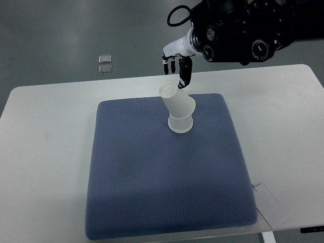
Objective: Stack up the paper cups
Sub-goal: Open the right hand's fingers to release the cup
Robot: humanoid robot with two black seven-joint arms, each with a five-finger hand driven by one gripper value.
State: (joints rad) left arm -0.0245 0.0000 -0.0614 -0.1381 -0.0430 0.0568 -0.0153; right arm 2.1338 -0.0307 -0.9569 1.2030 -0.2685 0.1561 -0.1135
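Single top view only; no second view is provided, so no overlap is recorded. The scene is viewed steeply downward from the side opposite the robot, at moderate distance. The white table (45, 126) is framed almost fully, cut at the lower edge; the blue mat (162, 192) is centred. Grey floor (61, 30) is seen beyond the far edge. The right arm (243, 25) enters at upper right.

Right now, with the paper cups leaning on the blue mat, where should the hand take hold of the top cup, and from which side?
Grip the top paper cup around its side wall just below its upper end, coming from above and behind, where the right hand hovers. The stack of paper cups tilts that way on the blue mat.
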